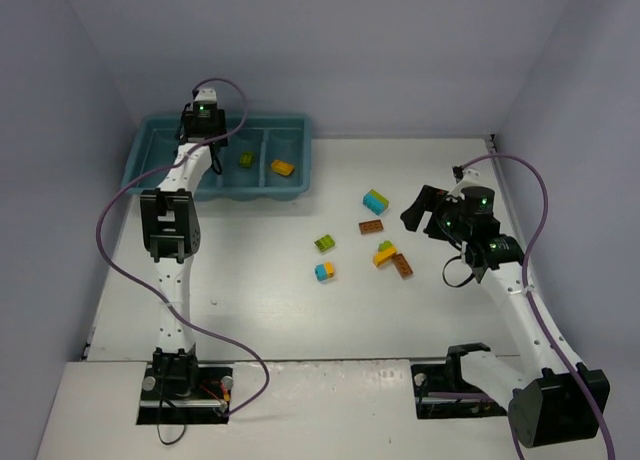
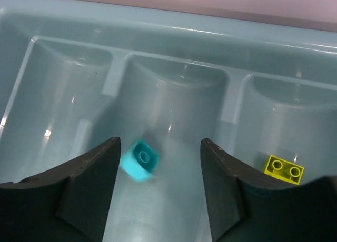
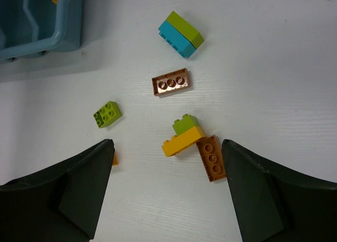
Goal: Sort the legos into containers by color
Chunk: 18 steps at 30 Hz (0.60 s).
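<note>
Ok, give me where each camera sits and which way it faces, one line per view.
Top external: above and behind, facing down on the table; left arm and right arm show, bases nearest.
Left wrist: over the tray, facing into its compartments; open left gripper flanks a teal brick.
Right wrist: above loose bricks, facing down; open right gripper shows.
Shared: top and right wrist both see the teal-lime brick stack.

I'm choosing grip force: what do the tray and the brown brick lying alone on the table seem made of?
The tray looks like moulded plastic with a semi-gloss finish: soft light streaks run along its rounded compartment walls. The lone brown brick looks like hard, glossy plastic, perhaps slightly translucent: crisp edges and bright highlights on its open underside.
</note>
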Tool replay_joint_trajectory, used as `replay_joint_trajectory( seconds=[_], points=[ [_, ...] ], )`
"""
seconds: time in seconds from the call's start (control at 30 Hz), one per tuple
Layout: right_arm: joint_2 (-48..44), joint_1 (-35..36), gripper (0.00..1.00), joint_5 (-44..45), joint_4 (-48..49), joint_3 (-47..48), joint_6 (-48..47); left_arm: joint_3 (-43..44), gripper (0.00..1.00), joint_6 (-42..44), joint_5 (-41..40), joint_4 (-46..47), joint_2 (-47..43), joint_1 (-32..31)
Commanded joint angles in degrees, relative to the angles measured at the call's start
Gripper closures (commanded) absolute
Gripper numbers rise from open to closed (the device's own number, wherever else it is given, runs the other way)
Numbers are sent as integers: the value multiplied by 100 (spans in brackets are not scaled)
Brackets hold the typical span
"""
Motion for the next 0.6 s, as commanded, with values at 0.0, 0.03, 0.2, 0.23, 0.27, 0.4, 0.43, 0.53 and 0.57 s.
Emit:
replay_joint_trajectory(
  seconds=[0.0,0.03,0.2,0.23,0.27,0.4,0.43,0.53,0.57],
  points=[
    [-124,-11,20,70,203,120,58,403,43,-61,132,444,-334,114],
    [-124,-11,20,70,203,129,50,411,40,-70,167,435,-361,123],
    [-89,-11,20,79,195,191,-20,280,39,-184,948,145,-904,70],
    [-72,-11,20,96,195,200,-47,97,39,-211,1298,93,-1019,9],
    [-80,-11,20,105,195,208,-64,8,39,-220,1571,40,-1151,-44],
    [-54,-11,20,149,203,279,-152,-291,39,-89,2328,-443,-1722,-518],
    [-54,-19,20,149,203,287,-170,-344,39,-62,2426,-652,-1776,-649],
    [-89,-11,20,105,195,261,-179,-564,39,88,2918,-961,-1934,-1221],
    [-98,-19,20,88,195,252,-170,-686,39,149,3206,-1014,-1934,-1500]
  ],
)
